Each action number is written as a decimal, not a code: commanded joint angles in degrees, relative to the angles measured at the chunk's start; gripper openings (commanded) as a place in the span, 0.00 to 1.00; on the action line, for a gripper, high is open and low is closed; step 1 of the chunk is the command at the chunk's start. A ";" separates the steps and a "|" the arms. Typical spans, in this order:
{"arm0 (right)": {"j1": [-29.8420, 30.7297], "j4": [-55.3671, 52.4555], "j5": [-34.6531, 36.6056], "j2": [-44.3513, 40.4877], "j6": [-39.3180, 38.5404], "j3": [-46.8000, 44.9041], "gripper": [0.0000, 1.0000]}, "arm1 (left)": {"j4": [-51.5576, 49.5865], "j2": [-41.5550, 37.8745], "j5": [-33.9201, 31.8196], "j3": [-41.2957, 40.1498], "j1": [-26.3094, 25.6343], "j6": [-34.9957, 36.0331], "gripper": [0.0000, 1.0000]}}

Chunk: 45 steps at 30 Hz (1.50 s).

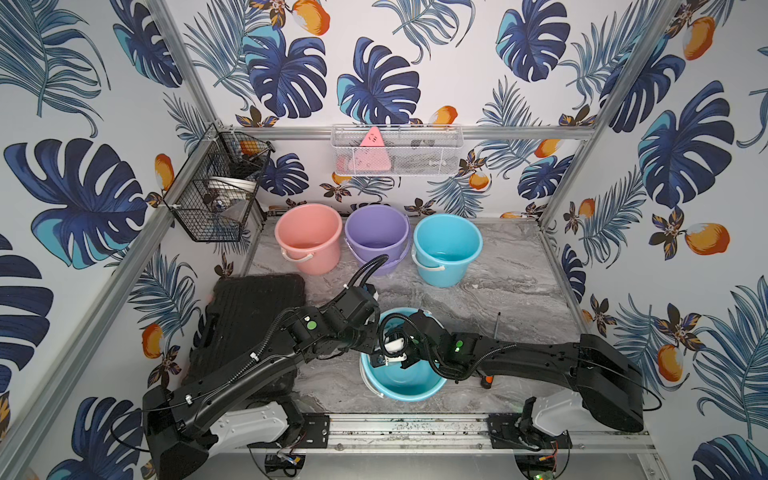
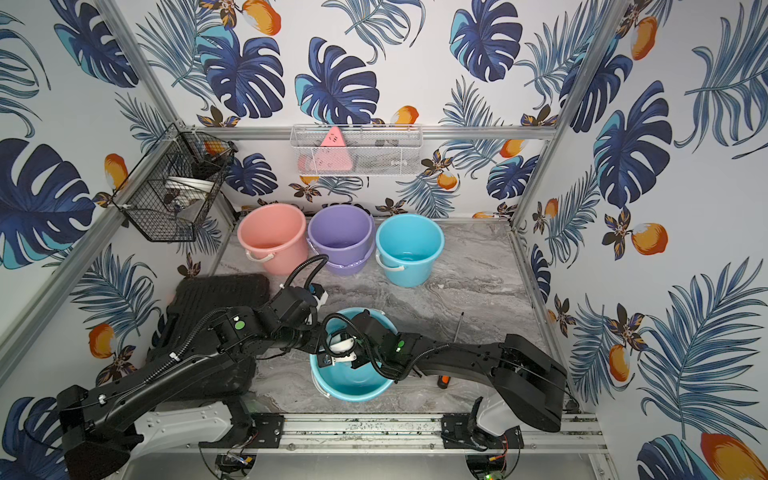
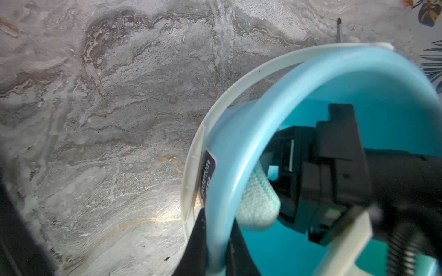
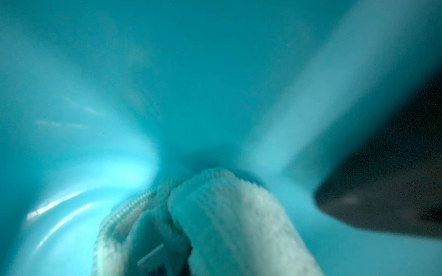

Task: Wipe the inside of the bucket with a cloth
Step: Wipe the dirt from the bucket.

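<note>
A light-blue bucket (image 1: 405,388) (image 2: 353,388) stands near the table's front middle. My left gripper (image 3: 217,224) is shut on the rim of the bucket (image 3: 241,143), one black finger outside the wall and one inside. My right gripper (image 1: 392,353) (image 2: 341,353) reaches down inside the bucket and is shut on the pale mint cloth (image 4: 234,215) (image 3: 258,203). The bunched cloth presses against the inner wall (image 4: 191,83) close to the left gripper's hold. It covers the right fingertips. Both arms hide the cloth in both top views.
Pink (image 1: 308,237), purple (image 1: 377,237) and blue (image 1: 446,249) buckets stand in a row at the back. A black case (image 1: 249,316) lies at the left. A screwdriver (image 1: 486,380) lies at the right by my right arm. Wire baskets (image 1: 397,151) hang on the walls.
</note>
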 commanded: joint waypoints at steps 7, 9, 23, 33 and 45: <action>0.06 -17.68 13.48 -4.12 -10.35 2.43 0.00 | 2.81 -0.04 0.89 0.83 -0.20 -0.54 0.00; 0.08 -24.20 13.72 -4.50 -9.47 4.18 0.00 | 2.53 -0.05 0.72 1.07 -0.21 -0.53 0.00; -0.40 -60.65 -5.80 -3.84 1.50 16.74 0.00 | 2.23 0.53 0.26 2.06 -0.28 -0.53 0.00; -3.53 -53.19 -27.40 -1.59 3.66 13.97 0.00 | 3.50 0.75 0.70 1.61 -0.62 -0.84 0.00; -3.65 -19.72 -32.29 -7.25 12.75 4.52 0.00 | 4.13 0.66 1.32 0.91 -0.73 -1.23 0.00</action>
